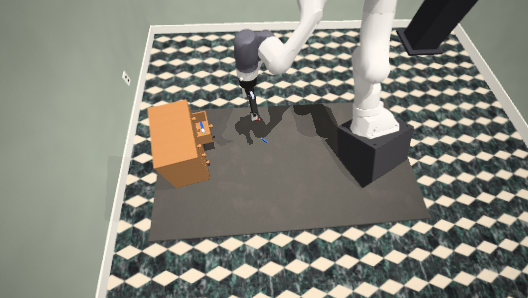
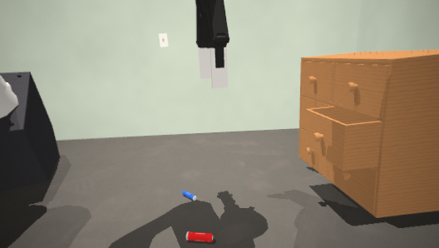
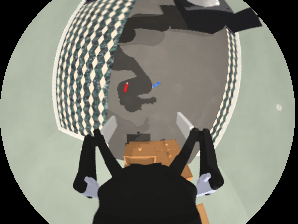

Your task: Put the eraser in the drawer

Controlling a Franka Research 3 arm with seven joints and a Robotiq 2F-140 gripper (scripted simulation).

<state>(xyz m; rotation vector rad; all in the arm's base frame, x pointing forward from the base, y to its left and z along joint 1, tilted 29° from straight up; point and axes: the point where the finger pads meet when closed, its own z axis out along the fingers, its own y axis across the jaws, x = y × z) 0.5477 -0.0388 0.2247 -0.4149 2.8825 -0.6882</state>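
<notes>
The orange chest stands at the left of the dark mat, drawers facing the arm. The right drawer of its middle row is pulled out partway. In the top view a small blue and white thing, apparently the eraser, lies inside it. The other drawers look shut. My gripper is open and empty. It hangs high above the mat, right of the chest, pointing down. In the wrist view the open fingers frame the chest's drawer front.
A red cylinder and a small blue cylinder lie on the mat below the gripper; both show in the wrist view. The arm's black base block stands at the mat's right.
</notes>
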